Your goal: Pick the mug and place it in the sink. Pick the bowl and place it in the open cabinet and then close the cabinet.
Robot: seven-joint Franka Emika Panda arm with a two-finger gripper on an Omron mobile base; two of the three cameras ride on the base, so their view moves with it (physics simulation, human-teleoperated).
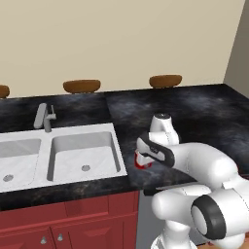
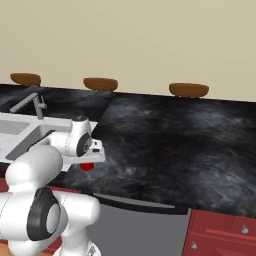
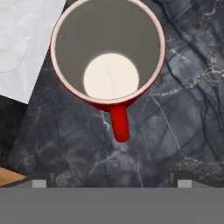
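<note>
A small red mug (image 3: 109, 52) stands upright on the dark marble counter, close to the front edge and just right of the sink (image 1: 116, 146). In the hand view I look straight down into its pale inside, and its handle (image 3: 119, 124) points toward my fingers. My gripper (image 3: 111, 183) hangs beside the mug, on its handle side, open, its fingertips (image 3: 39, 183) wide apart and holding nothing. From the base views the hand covers most of the mug (image 1: 142, 161), and only a red sliver (image 2: 87, 166) shows under it. A corner of the white sink (image 3: 22, 39) lies beside the mug. The bowl and the cabinet are out of view.
A grey faucet (image 1: 44, 116) stands behind the double basin. Three dark brown oval shapes (image 1: 81, 86) sit along the back wall. Red drawer fronts (image 1: 68, 223) run below the counter. Dark counter (image 2: 180, 140) stretches wide to the right.
</note>
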